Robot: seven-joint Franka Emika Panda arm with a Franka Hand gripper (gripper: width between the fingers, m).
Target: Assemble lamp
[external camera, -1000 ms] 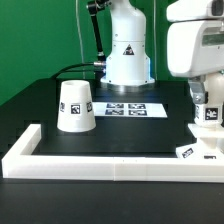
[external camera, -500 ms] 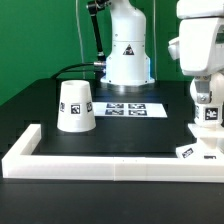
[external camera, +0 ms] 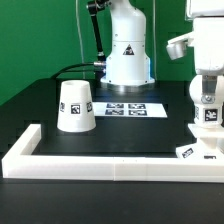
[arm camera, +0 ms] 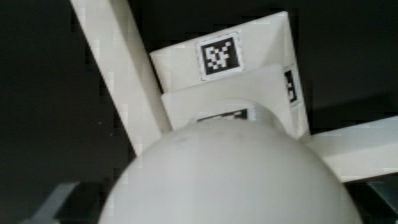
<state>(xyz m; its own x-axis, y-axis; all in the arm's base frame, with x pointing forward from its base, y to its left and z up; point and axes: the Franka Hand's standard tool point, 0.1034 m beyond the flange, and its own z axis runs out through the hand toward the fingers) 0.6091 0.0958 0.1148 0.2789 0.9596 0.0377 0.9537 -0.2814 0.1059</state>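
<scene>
From the exterior view, the claw (external camera: 206, 100) hangs at that view's right edge, pointing straight down. The bulb (external camera: 211, 114) sits upright in it with its long axis vertical and its tagged lower part showing beneath the fingers. The lamp base (external camera: 190, 151) lies flat on the tabletop (external camera: 140, 135), below the bulb, against the white border rail (external camera: 100, 165). So the next move looks like turning the bulb, already seated on the base, to screw it in. The shade (external camera: 77, 105) stands well apart, at the view's left.

The wrist view looks down past the bulb's round head (arm camera: 222, 175), which fills the space between the jaws. The jaws appear pressed against it on both sides, though the fingers are mostly hidden. Beyond the head lies the tagged base (arm camera: 222, 70), beneath it, with the rail (arm camera: 121, 70) alongside.
</scene>
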